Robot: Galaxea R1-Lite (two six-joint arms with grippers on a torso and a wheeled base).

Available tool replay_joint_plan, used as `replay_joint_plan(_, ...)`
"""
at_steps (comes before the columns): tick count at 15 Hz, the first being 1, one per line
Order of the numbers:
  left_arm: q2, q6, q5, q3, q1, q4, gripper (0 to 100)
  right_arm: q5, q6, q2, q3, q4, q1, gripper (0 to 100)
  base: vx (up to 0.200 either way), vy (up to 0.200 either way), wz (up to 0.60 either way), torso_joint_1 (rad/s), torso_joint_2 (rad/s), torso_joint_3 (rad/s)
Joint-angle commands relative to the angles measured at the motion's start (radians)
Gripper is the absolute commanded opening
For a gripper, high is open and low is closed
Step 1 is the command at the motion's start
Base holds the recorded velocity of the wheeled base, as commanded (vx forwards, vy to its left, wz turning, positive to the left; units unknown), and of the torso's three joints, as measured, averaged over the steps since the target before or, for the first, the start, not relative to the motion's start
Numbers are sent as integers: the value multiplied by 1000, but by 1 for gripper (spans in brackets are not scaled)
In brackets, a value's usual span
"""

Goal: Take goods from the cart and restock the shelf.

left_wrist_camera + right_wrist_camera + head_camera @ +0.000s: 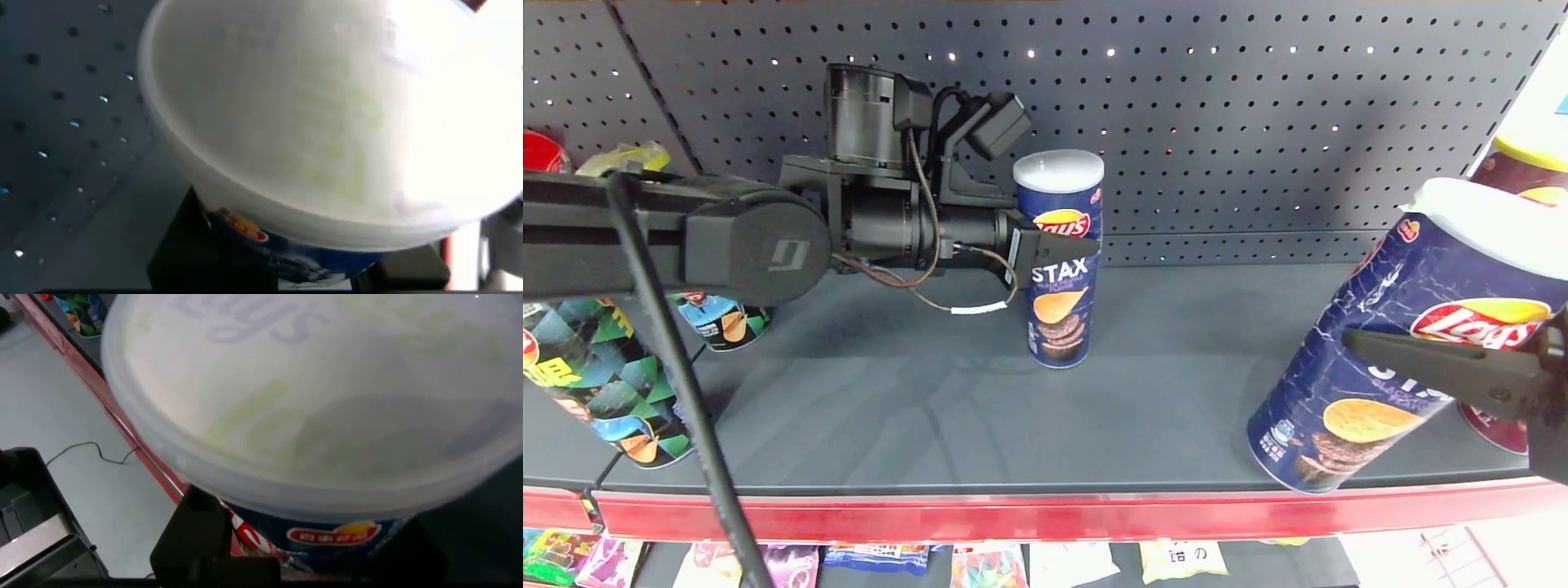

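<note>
2 held, L can (1058, 320) upright, R can (1388, 282) tilted

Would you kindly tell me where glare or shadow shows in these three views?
Head view: brightness washes out the upper right corner, light pricks through the pegboard holes, soft shadow lies on the shelf. Left wrist view: glare whitens the standing can's lid. Right wrist view: the tilted can's lid is partly in shadow.

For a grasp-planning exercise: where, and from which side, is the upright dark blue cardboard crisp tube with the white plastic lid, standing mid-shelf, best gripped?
Grip the dark blue crisp tube around its mid-body, coming level from the robot's left, as the left gripper does. It is a tall upright cylinder, so jaws span its round wall; the grey pegboard blocks the back.
</note>
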Motion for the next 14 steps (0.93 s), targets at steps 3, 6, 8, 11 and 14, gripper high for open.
replay_joint_plan(3,-148,-4,-16,159,-49,-2,0,2,0,4,-6,-1,2,0,0,0,0,0,0,0)
replay_joint_plan(6,-212,-4,-22,257,-91,-4,0,2,0,4,-9,-1,2,0,0,0,0,0,0,0)
replay_joint_plan(8,-222,-4,-23,271,-94,-4,0,2,0,2,-13,-1,0,0,0,0,0,0,0,0)
replay_joint_plan(11,-220,1,-37,274,-94,-6,0,2,0,2,-13,-1,2,0,0,0,0,0,0,0)
replay_joint_plan(14,-217,6,-40,276,-94,-16,0,2,0,1,-13,-1,2,0,0,0,0,0,0,0)
